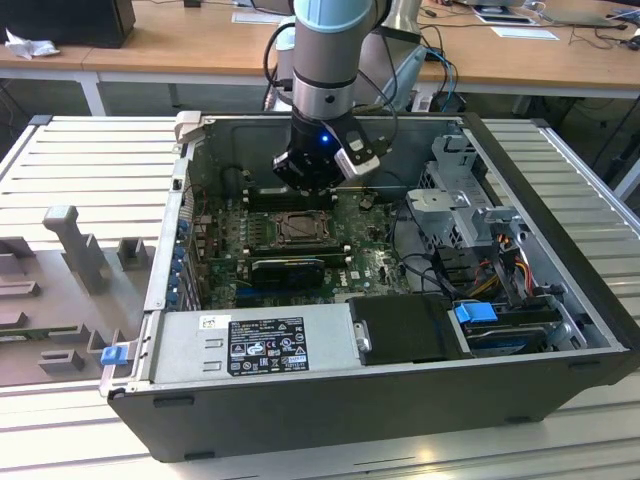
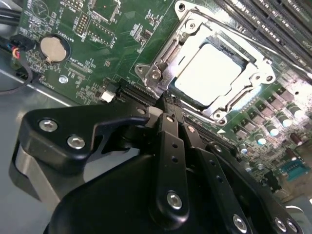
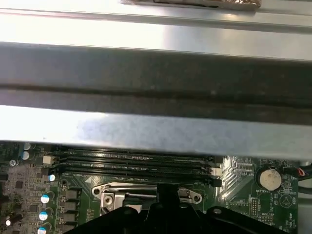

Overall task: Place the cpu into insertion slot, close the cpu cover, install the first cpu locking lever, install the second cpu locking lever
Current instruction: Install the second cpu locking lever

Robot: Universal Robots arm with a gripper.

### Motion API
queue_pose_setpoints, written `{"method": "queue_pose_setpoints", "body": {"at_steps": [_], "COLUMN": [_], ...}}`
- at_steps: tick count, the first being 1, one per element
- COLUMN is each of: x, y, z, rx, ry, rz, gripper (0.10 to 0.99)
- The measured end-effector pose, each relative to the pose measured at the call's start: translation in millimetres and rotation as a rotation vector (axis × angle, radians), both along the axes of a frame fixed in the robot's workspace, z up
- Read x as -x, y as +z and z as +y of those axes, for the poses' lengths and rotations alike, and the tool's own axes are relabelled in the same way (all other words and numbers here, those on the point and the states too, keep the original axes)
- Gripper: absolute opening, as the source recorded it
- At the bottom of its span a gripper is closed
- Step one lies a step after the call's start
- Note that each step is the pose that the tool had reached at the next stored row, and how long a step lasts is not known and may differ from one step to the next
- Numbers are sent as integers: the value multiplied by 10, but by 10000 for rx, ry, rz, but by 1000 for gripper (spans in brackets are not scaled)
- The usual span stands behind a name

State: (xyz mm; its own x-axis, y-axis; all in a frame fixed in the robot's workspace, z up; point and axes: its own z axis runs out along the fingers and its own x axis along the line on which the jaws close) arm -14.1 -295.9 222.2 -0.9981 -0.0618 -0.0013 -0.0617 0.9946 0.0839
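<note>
You have the open dark grey metal computer case point(image 1: 560, 330) on the slatted table, with the green circuit board point(image 1: 370, 262) lying flat inside it. On that board the square metal-rimmed insertion slot point(image 2: 187, 39) holds the pale silver-beige square cpu point(image 2: 207, 73), and the thin silver cpu cover point(image 2: 165, 63) lies closed around it. Your black gripper point(image 2: 168, 113) hangs just above the slot's edge, fingers point(image 2: 170, 141) pressed together on nothing.

1. The cpu point(image 2: 207, 73) has a pale, smooth metal top with a soft sheen.
2. The cpu cover point(image 2: 161, 66) is bare silver metal, shiny and reflective.
3. The circuit board point(image 2: 122, 44) is green with a slight gloss.
4. The fingers point(image 2: 170, 146) are black, matt and smooth, with bright metal screws.
5. The computer case point(image 1: 560, 200) is dull grey sheet metal inside, matt black outside.
6. The bench point(image 1: 90, 160) is ribbed, pale grey metal.
</note>
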Motion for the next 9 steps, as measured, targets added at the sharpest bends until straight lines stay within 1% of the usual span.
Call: {"method": "queue_pose_setpoints", "body": {"at_steps": [1, 2, 5, 8, 9], "x": [0, -1, 0, 0, 0], "y": [43, 51, 51, 51, 51], "z": [-3, -11, -81, -165, -183], "rx": [1, -2, -1, 0, -1], "ry": [1, 2, 0, -1, 0], "rz": [0, -1, 0, 0, -3], "gripper": [106, 106, 106, 106, 106]}}
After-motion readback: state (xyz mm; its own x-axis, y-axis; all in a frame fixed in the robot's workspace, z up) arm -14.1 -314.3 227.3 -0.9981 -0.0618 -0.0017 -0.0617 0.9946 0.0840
